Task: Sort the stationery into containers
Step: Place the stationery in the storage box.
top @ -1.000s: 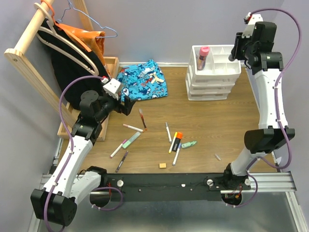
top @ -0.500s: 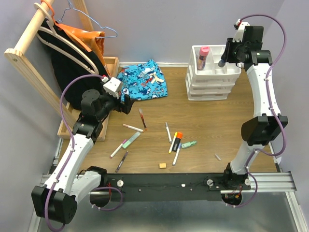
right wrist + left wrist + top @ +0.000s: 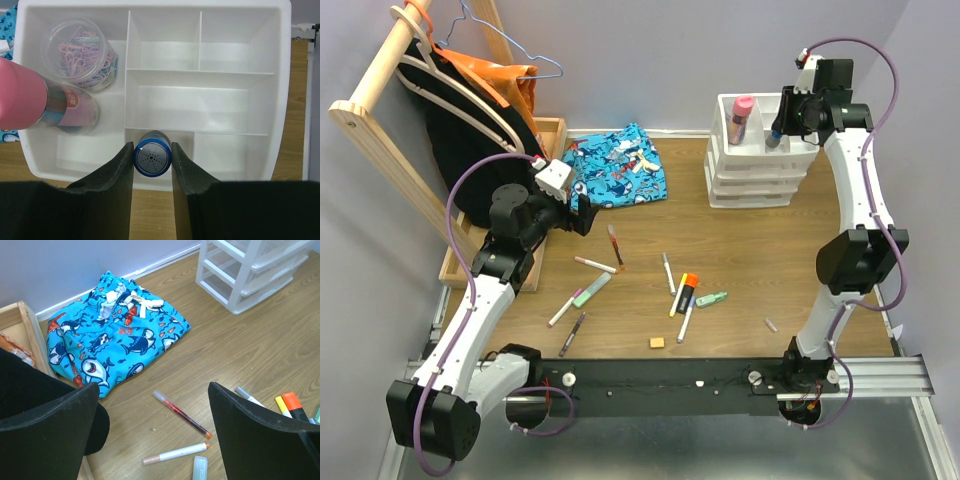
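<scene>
**Inspector:** What has changed over the last second?

**Assessor:** The right pincer (image 3: 152, 152) has swung leftward from the upper right corner of the overhead view. It now hangs over the white organiser (image 3: 282, 75). The left pincer (image 3: 582, 218) has hardly shifted.

**Inspector:** Work from the lower edge of the overhead view upward.

**Assessor:** A tan eraser cube (image 3: 657, 342) lies lowest on the worktop (image 3: 770, 250). Above it, loose stationery is scattered across the centre, including a dark pen (image 3: 573, 333), an orange highlighter (image 3: 687, 285), a green marker (image 3: 712, 298) and a red pen (image 3: 615, 243). The left pincer hovers left of centre with its fingers wide apart and nothing between them. Beyond it, a shark-print cloth (image 3: 617, 167) lies at upper centre.

**Inspector:** And the organiser?

**Assessor:** It stands at upper right. The right pincer is clamped on a blue-ended marker (image 3: 152, 160), held upright over the small compartment at lower centre of the wrist view. I cannot tell whether the marker reaches the compartment floor. A pink tube (image 3: 25, 95) and a jar of paper clips (image 3: 80, 52) stand side by side in the left compartment.
</scene>
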